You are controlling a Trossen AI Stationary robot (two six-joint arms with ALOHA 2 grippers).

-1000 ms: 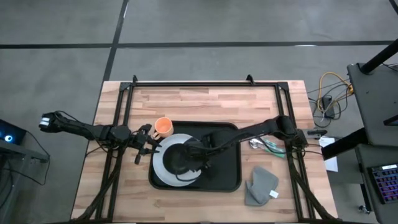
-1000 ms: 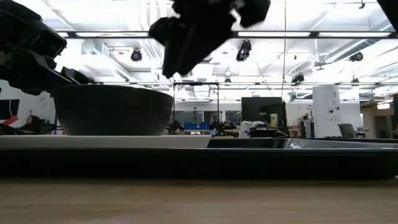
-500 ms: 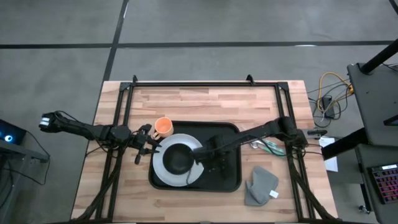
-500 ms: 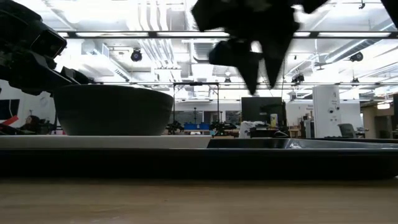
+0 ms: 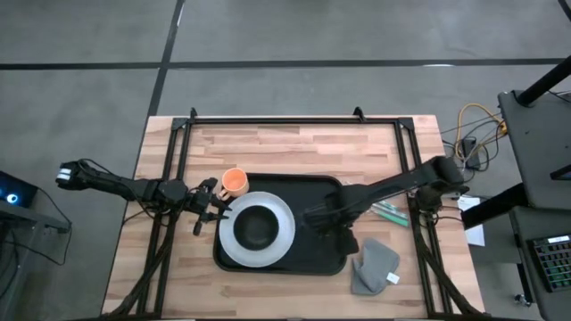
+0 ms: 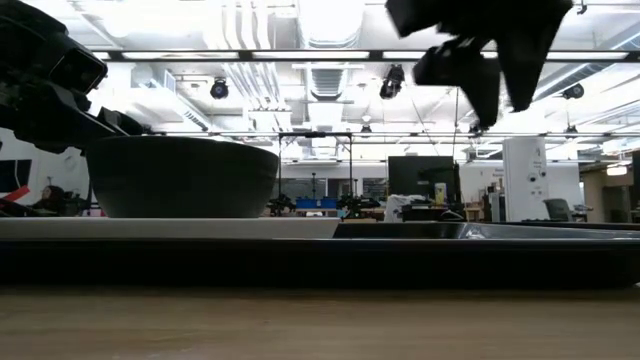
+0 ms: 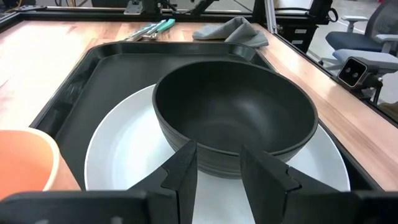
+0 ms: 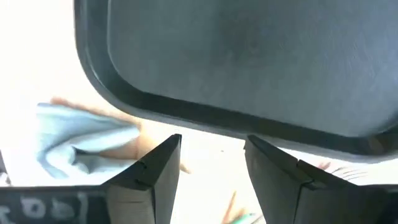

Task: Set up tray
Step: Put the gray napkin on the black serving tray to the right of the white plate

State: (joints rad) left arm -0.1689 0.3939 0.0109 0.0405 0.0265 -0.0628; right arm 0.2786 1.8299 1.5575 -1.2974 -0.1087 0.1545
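The black tray [image 5: 312, 192] lies mid-table. On its left half sits a white plate [image 5: 282, 239], and a dark bowl [image 5: 256, 226] stands on the plate. My left gripper [image 7: 217, 168] is open at the tray's left edge, level, pointing at the bowl [image 7: 233, 112], with nothing between its fingers. My right gripper [image 5: 326, 218] hangs open above the tray's right half, pointing down, high over the tray [image 6: 400, 255] in the low view [image 6: 490, 80]. Its wrist view shows the tray's rim [image 8: 186, 112] below the fingers [image 8: 211, 162].
An orange cup [image 5: 234, 182] stands on the table by the tray's far left corner. A grey cloth [image 5: 375, 266] lies near the tray's near right corner. Cutlery with teal handles [image 5: 388, 212] lies right of the tray. A black frame rail [image 5: 294, 119] runs along the far side.
My right gripper has gone from above the bowl toward the table's right edge, ending over the tray's right half, and its wrist has rolled on the way. The gap between its fingers looks the same. The bowl stays on the plate.
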